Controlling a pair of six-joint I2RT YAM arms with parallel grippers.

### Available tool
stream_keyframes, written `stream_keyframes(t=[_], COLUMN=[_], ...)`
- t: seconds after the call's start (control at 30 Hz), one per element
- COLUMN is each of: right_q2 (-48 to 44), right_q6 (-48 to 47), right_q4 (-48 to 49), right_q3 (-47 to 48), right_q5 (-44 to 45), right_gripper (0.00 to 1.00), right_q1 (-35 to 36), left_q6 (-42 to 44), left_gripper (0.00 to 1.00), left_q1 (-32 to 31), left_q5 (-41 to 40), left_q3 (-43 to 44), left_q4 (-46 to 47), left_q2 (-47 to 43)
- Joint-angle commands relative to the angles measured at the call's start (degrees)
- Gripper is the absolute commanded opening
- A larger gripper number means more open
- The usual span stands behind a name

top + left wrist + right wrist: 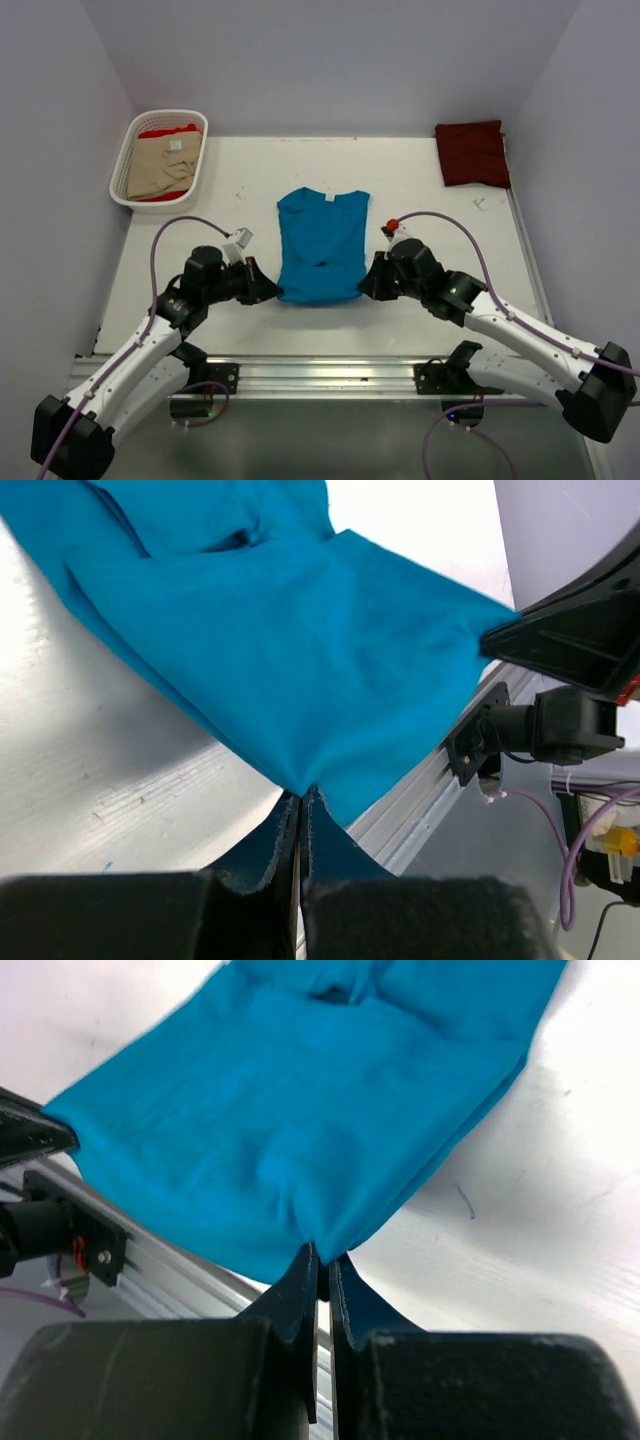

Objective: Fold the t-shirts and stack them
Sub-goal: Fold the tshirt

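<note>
A teal-blue t-shirt [323,243] lies in the middle of the table with its sides folded in, collar toward the back. My left gripper [274,292] is shut on its near left corner, and the cloth [300,650] hangs down from the pinched fingertips [302,798]. My right gripper [364,289] is shut on the near right corner, where the teal cloth [300,1120] bunches at the jaw tips [322,1258]. A dark maroon t-shirt [472,153] lies folded at the back right. A beige t-shirt [160,168] lies on a bright red one [165,131] in the basket.
The white slotted basket [120,182] stands at the back left corner. An aluminium rail [320,372] runs along the table's near edge between the arm bases. Grey walls close in the table on the left, back and right.
</note>
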Motion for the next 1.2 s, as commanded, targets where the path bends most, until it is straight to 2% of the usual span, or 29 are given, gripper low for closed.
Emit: stream_keyframes(t=[0.0,0.2,0.33,0.47,0.57,0.87,0.97,1.1,1.17], right_q2=[1.8,11.9,19.8,25.8,30.3,40.0,42.8,47.5,52.6], right_q6=[-4.2,-10.3,-12.1,-13.3,-14.0,-14.8,-14.6,-14.4,-14.7], right_q4=[-5.2,-3.6,0.5,3.4,5.1,7.6,7.6,6.8,6.1], right_q3=[7.0,15.7,18.1,20.8,23.2,33.4,36.5,42.0,47.9], right_q5=[8.3,15.9,14.9,13.0,12.5,9.9,9.4,9.6,9.8], right_gripper=[0.00,0.00,0.00,0.00,0.00,0.00,0.00,0.00,0.00], right_q1=[0.2,-1.5,-5.8,-9.3,-11.5,-15.0,-15.7,-17.0,-17.2], left_q6=[0.8,5.0,7.3,8.8,9.4,8.7,8.9,9.0,8.5], left_gripper=[0.00,0.00,0.00,0.00,0.00,0.00,0.00,0.00,0.00], left_q1=[-0.1,0.5,2.7,8.6,10.7,10.9,11.0,11.9,13.1], left_q5=[-3.7,-6.9,-6.2,-3.6,-2.9,-1.7,-1.7,-0.9,-0.6], left_q3=[3.0,7.4,11.3,14.0,16.2,22.8,26.4,35.5,39.5], left_q4=[-0.7,8.8,12.6,16.8,18.5,25.1,26.4,26.6,27.2], left_q2=[0.4,11.8,18.5,25.0,29.1,42.0,47.2,56.0,61.8])
